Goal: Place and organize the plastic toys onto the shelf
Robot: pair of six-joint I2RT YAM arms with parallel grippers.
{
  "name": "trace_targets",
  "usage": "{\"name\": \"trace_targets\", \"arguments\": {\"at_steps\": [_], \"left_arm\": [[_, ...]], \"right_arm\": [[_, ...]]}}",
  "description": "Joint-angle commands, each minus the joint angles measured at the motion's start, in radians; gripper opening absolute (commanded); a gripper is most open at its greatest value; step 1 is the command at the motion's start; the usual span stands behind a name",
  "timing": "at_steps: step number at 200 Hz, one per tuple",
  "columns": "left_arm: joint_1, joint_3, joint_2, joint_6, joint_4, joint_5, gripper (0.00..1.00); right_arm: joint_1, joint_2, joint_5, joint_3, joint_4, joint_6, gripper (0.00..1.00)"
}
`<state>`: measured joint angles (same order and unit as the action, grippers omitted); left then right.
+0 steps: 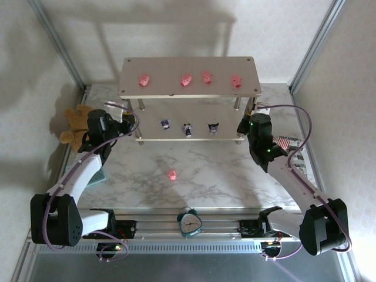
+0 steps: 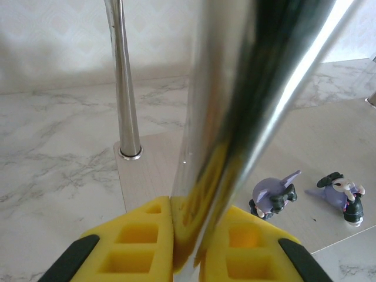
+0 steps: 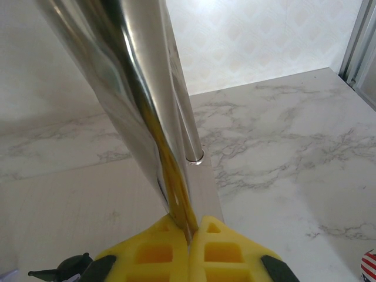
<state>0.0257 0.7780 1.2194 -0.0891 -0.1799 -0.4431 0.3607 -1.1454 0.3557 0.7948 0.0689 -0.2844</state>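
Four pigs (image 1: pixel 185 80) top the shelf (image 1: pixel 194 63); three figurines (image 1: pixel 188 129) sit below, between my left hand (image 1: pixel 127 121) and right hand (image 1: pixel 247 120); a fifth pig (image 1: pixel 172 175) lies on the worktop (image 1: pixel 229 173), nearer me.

Left wrist: my left hand (image 2: pixel 197 232) grips the left leg (image 2: pixel 235 117), figurines (image 2: pixel 273 198) to its right.

Right wrist: my right hand (image 3: pixel 190 228) clamps the right leg (image 3: pixel 123 70).

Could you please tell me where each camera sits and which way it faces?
Top external: above and behind the robot, looking down on the shelf; left arm and right arm show.
Left wrist: low by the shelf, facing the back wall; left gripper clamps a front leg.
Right wrist: likewise; right gripper clamps the other front leg.
Shared: top and left wrist show purple figurines.
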Motion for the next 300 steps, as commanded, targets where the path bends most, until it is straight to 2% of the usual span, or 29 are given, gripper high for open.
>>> {"name": "trace_targets", "arguments": {"at_steps": [1,77,122,176,201,205,217,265,277,288,300], "left_arm": [[0.010,-0.008,-0.025,0.069,0.068,0.013,0.00],[0.010,0.014,0.000,0.086,0.069,0.024,0.00],[0.010,0.008,-0.004,0.097,0.072,0.048,0.20],[0.010,0.015,-0.006,0.106,0.083,0.063,0.28],[0.010,0.014,-0.008,0.114,0.083,0.070,0.31],[0.010,0.012,-0.009,0.117,0.082,0.071,0.37],[0.009,0.010,-0.012,0.118,0.080,0.073,0.42],[0.008,0.011,-0.027,0.126,0.087,0.060,0.44],[0.008,0.012,-0.041,0.126,0.099,0.054,0.44],[0.008,0.014,-0.055,0.124,0.113,0.057,0.44],[0.006,0.021,-0.070,0.122,0.136,0.063,0.45]], "right_arm": [[0.009,0.034,0.030,-0.012,-0.013,-0.044,0.00],[0.043,0.098,0.052,-0.038,-0.067,-0.058,0.00],[0.042,0.093,0.070,-0.020,-0.098,-0.052,0.00],[0.042,0.093,0.081,-0.002,-0.109,-0.036,0.12],[0.041,0.097,0.088,0.000,-0.113,-0.030,0.22],[0.041,0.097,0.089,0.000,-0.114,-0.029,0.24],[0.042,0.098,0.094,0.004,-0.120,-0.021,0.33],[0.042,0.097,0.079,0.025,-0.133,0.017,0.59],[0.042,0.103,0.068,0.029,-0.136,0.025,0.70],[0.042,0.113,0.055,0.028,-0.136,0.035,0.84],[0.041,0.127,0.043,0.027,-0.137,0.036,0.89]]}}
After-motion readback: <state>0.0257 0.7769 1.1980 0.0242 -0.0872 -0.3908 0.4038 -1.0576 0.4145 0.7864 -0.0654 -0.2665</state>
